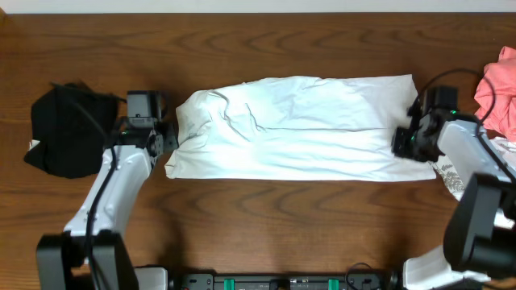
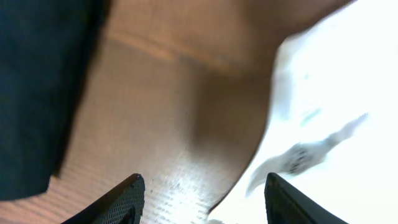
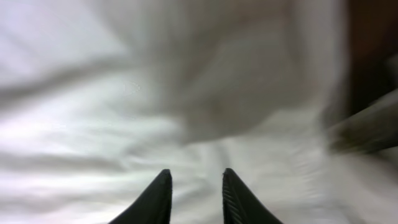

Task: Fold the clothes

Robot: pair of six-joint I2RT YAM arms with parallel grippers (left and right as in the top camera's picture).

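Overhead: white T-shirt [image 1: 298, 129] lying across table [image 1: 258, 225], long axis running left-right; left gripper [image 1: 167, 138] sitting at its left end, right gripper [image 1: 401, 142] at right end. Black garment [image 1: 68, 129] lying far left, pink garment [image 1: 500, 89] far right, neither blocking.
Left wrist: jaws gaping wide over bare table, shirt edge just beside.
Right wrist: jaws standing narrowly apart over white cloth; cannot tell whether pinching.

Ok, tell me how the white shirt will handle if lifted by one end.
The white shirt will likely sag: its creases show soft, floppy cloth. Probably light, lying thin and flat. Pushed on the table, it would likely bunch.
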